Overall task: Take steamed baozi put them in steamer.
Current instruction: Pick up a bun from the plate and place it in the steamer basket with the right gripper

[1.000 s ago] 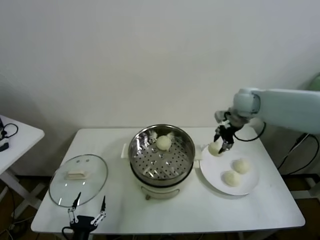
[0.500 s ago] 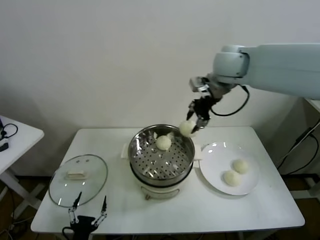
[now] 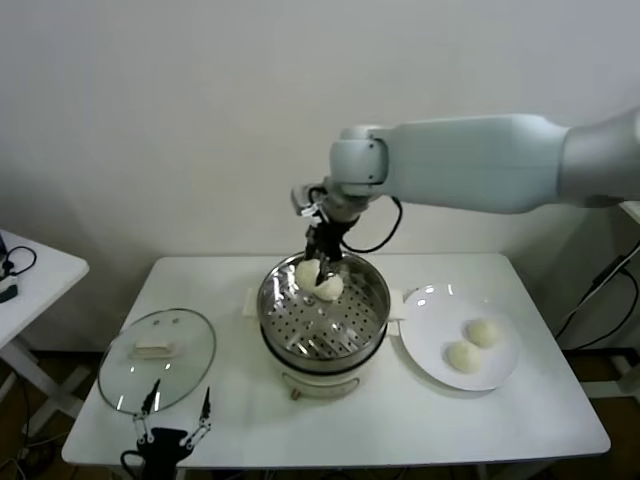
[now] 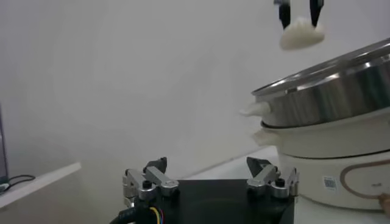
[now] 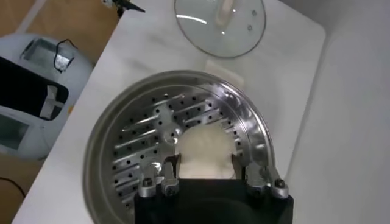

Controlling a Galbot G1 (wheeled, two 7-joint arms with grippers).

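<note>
1. Holding a steamed baozi (image 3: 306,271) in my right claw (image 3: 318,268), I have it above the tray of the steamer (image 3: 372,322). The fingers are closed part-way, pressed against both sides of the bun.
2. From the right wrist view the gripped bun (image 5: 204,153) sits between the two fingers (image 5: 167,168), directly over the perforated tray (image 5: 137,143).
3. From the left wrist view the same bun (image 4: 301,34) hangs clear above the steamer's steel rim (image 4: 341,82), not touching it.
4. One more baozi (image 3: 329,287) already lies on the tray toward the back of the pot, just beside the one I carry.
5. Two other baozi (image 3: 483,332) (image 3: 461,356) rest on the white plate (image 3: 430,310), which sits on the tabletop (image 3: 420,415) to the right of the steamer.
6. The glass lid (image 3: 157,359) lies flat on the tabletop to the left of the steamer, its white handle facing up.
7. My left claw (image 3: 172,420) is parked low at the near edge of the tabletop by the lid, fingers spread apart and holding nothing.
8. A second white table (image 3: 30,275) stands off to the far left.
</note>
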